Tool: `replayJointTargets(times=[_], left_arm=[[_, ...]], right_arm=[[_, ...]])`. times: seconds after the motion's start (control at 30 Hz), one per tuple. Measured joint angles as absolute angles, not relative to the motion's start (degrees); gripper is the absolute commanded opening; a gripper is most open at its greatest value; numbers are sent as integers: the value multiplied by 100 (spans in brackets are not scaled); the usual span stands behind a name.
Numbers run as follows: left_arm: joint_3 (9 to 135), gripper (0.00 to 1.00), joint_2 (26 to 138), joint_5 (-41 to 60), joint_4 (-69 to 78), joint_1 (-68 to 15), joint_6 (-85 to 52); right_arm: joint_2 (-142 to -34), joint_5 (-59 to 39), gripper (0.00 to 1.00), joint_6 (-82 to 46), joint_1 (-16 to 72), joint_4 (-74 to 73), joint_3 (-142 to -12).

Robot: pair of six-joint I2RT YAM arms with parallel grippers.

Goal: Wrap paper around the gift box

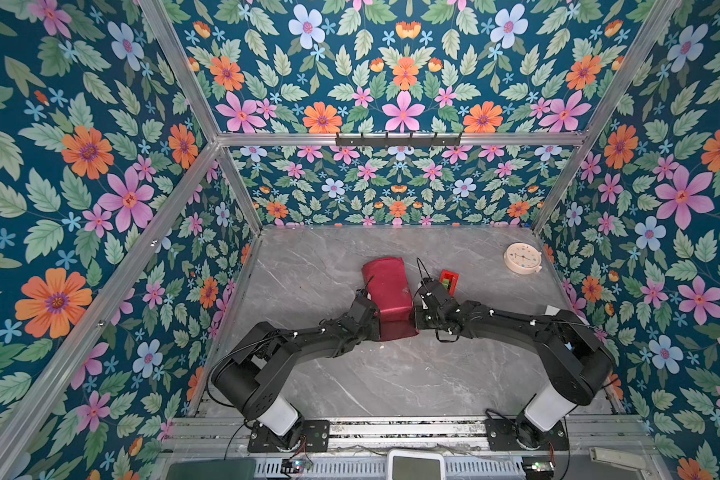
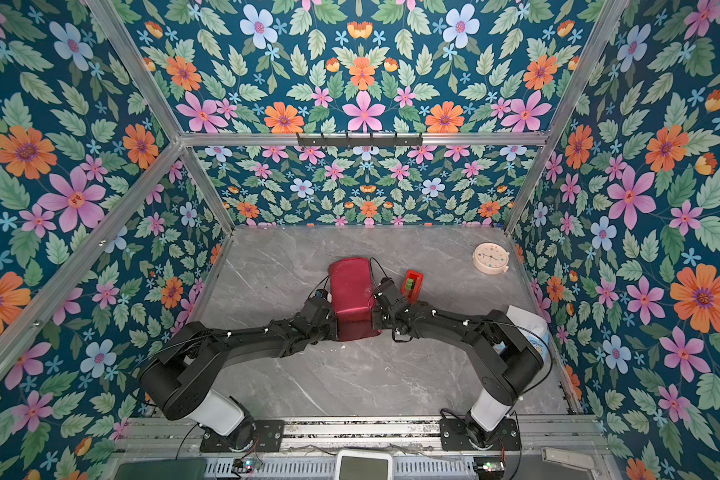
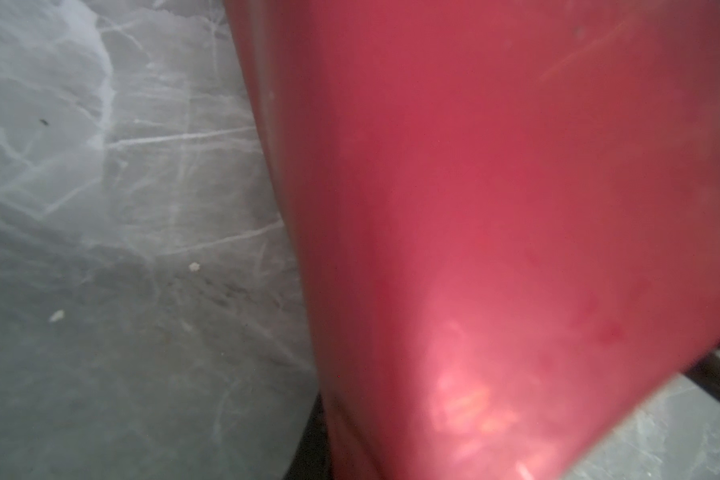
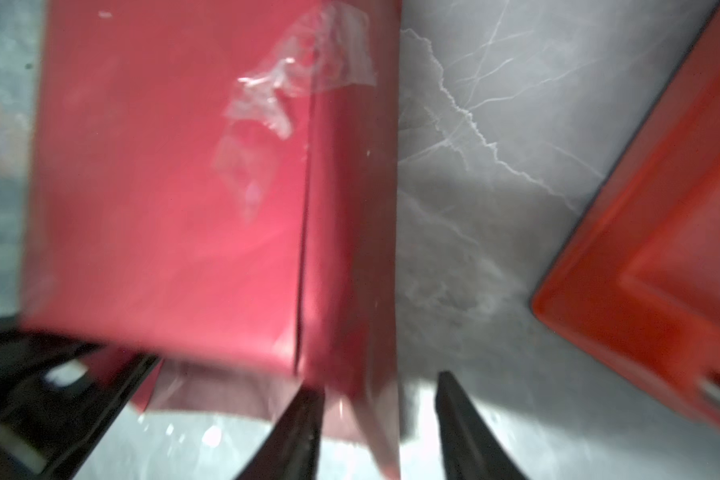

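Glossy red paper point(image 1: 387, 291) hiding gift box, sitting just beside tape dispenser point(image 1: 449, 282). Guessing light, slippery, creasing easily; going for end flap point(image 4: 366, 415). Right jaws gaping round flap; left jaws, can't tell.

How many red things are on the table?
2: the paper, folded into a parcel in the middle, and the tape dispenser just right of it. Smaller ones may be hidden.

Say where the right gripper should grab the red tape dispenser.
Probably across its two long side walls near mid-length, coming down from above. The tape dispenser lies on the table as a narrow slanted block with bare marble along both long sides, so the right gripper, open at the paper, should turn to match that slant.
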State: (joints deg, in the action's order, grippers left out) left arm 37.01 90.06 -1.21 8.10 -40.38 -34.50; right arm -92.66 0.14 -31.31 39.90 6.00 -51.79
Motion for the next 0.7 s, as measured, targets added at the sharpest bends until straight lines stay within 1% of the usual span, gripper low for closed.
replayJointTargets(times=[0.13,0.23,0.37,0.57,0.7], left_arm=[[3701,14,8967,-158,755,-4038,-3441],[3712,14,8962,-161,725,-4038,-3433],[3745,14,8962,-176,698,-4038,-3430],[3767,14,8962,-198,635,-4038,-3411],[3776,14,8932,-224,574,-4038,-3409]], right_arm=[[-8836,-178,54,-3124,3940,698,-4923],[-8768,-412,54,-3131,3728,703,-4753],[-8947,-729,54,-3135,3350,576,-4681],[-9354,-1107,53,-3089,2915,346,-4919],[-9445,-1192,52,-3035,2711,410,-5050]])
